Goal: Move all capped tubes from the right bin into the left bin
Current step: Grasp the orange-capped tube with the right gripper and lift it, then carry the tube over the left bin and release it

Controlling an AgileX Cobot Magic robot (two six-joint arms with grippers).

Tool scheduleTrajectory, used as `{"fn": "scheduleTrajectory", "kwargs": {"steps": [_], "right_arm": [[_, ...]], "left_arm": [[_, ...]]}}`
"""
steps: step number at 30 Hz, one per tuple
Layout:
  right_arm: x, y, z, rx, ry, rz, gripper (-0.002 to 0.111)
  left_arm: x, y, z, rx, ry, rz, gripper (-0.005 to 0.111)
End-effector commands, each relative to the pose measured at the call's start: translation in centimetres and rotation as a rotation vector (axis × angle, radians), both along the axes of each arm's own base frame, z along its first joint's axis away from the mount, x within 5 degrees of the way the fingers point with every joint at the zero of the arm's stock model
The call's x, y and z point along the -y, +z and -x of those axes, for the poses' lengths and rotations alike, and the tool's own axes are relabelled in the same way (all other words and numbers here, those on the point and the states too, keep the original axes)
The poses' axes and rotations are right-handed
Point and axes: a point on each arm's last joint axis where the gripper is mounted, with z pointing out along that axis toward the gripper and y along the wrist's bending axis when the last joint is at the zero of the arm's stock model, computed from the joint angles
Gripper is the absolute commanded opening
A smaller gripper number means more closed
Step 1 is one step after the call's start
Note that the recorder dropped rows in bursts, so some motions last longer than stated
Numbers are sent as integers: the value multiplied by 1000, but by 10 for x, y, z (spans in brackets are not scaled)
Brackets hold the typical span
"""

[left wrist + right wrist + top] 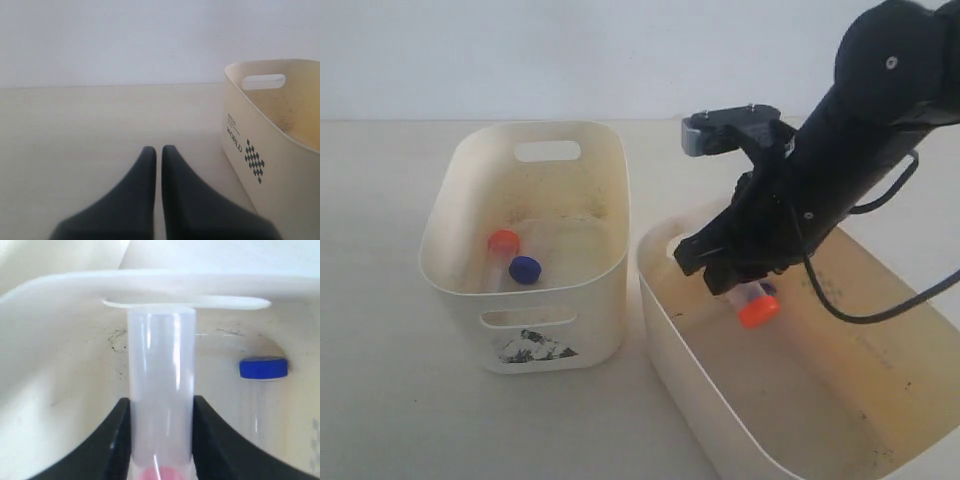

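Right gripper [745,290] was clamped on an orange-capped tube [758,308], lifted off the floor of the right bin [665,300]; a blue-capped tube [263,368] lay below it. Two tubes, one orange-capped [504,241] and one blue-capped [525,268], already sat in the left bin [610,190]. Best course: lift clear of the rim before crossing left, release low. Left gripper [158,150] sat closed and empty. Bin wall read "WORLD" [234,138].

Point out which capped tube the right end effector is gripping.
The orange-capped tube inside the right bin, pinched between the right end effector fingers. The other orange-capped tube lies loose in the left bin.
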Motion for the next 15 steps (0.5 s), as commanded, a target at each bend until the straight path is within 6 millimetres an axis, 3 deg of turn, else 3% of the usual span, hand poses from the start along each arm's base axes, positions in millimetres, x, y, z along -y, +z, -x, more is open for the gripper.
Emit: {"fn": "scheduleTrajectory", "kwargs": {"steps": [1,3,6,8,12,15], "right_arm": [[6,26,8,65,-12,-24,0],[6,43,13,129,-45,-87,0],[-5,79,19,269,-40,-332,0],[-14,91,19,325,-17,-488,0],[-36,100,10,493,75,-651,0],[-60,93,10,609,139,-624,0]], "left_arm": [[0,2,0,11,3,7,4],[0,2,0,11,3,7,4],[0,2,0,11,3,7,4],[0,2,0,11,3,7,4],[0,2,0,11,3,7,4],[0,2,0,11,3,7,4]]}}
